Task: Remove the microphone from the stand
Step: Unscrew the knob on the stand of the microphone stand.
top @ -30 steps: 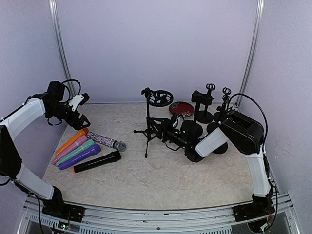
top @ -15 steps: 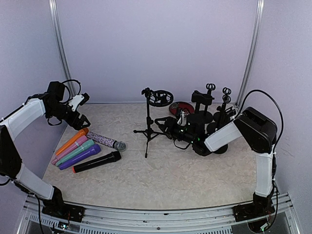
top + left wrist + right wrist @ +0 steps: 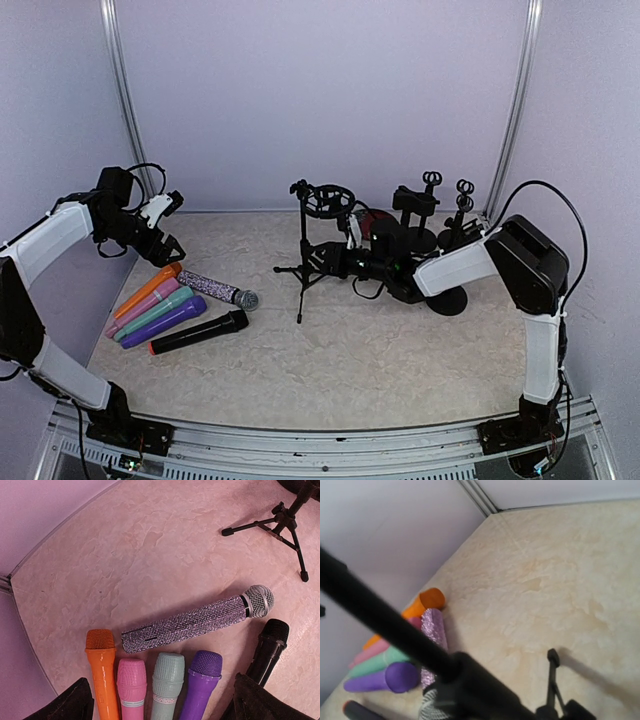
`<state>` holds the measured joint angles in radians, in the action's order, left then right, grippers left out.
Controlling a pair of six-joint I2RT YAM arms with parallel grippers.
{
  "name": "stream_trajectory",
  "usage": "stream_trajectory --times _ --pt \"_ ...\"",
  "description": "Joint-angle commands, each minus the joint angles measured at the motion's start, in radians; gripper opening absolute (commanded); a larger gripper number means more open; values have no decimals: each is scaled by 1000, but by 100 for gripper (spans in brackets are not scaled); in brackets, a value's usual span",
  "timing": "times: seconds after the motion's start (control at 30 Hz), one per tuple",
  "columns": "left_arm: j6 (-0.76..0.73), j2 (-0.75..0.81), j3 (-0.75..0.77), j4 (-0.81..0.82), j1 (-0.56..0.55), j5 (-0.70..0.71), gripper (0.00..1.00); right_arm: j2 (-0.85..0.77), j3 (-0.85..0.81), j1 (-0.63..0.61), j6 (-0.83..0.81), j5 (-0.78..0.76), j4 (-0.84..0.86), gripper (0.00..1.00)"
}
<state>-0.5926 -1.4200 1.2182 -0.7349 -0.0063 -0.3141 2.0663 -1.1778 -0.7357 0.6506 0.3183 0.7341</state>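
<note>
My right pincer (image 3: 335, 258) sits close beside the tripod stand (image 3: 303, 262); I cannot tell its spread. My left pincer (image 3: 168, 225) hangs wide open, six microphones (image 3: 190, 622) below.

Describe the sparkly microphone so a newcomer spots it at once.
On the left of the table lies a cluster of microphones. The sparkly microphone lies crosswise by their coloured heads; it alone has a glittery lilac body and silver mesh head.

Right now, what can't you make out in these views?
- Right gripper, top view: dark against the tripod stand; open or shut unclear.
- Stand pole, right wrist view: blurred, close to lens.
- Black microphone, left wrist view: handle hidden by a finger of the left gripper.
- Ring clip, top view: too small to tell whether it holds a microphone.
</note>
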Motion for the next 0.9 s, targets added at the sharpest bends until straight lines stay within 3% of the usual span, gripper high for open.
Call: stream_trajectory --times 0.0,0.17,0.37,0.63,0.73,0.87 --pt "-14 13 4 3 7 3 94 9 -53 -11 -104 -19 -91 40" --pt "-16 9 11 1 8 4 94 20 -93 -40 -159 -53 -134 36" --pt "-22 12 9 -4 9 9 94 16 -91 -45 -152 -96 -137 18" --pt "-27 20 2 -5 11 10 94 17 -73 -47 -110 -114 -118 1" --pt "-28 18 7 -7 10 7 94 19 -64 -41 -31 -115 -106 0" --pt "-27 16 10 -7 9 6 94 31 -53 -32 195 -71 -101 0"
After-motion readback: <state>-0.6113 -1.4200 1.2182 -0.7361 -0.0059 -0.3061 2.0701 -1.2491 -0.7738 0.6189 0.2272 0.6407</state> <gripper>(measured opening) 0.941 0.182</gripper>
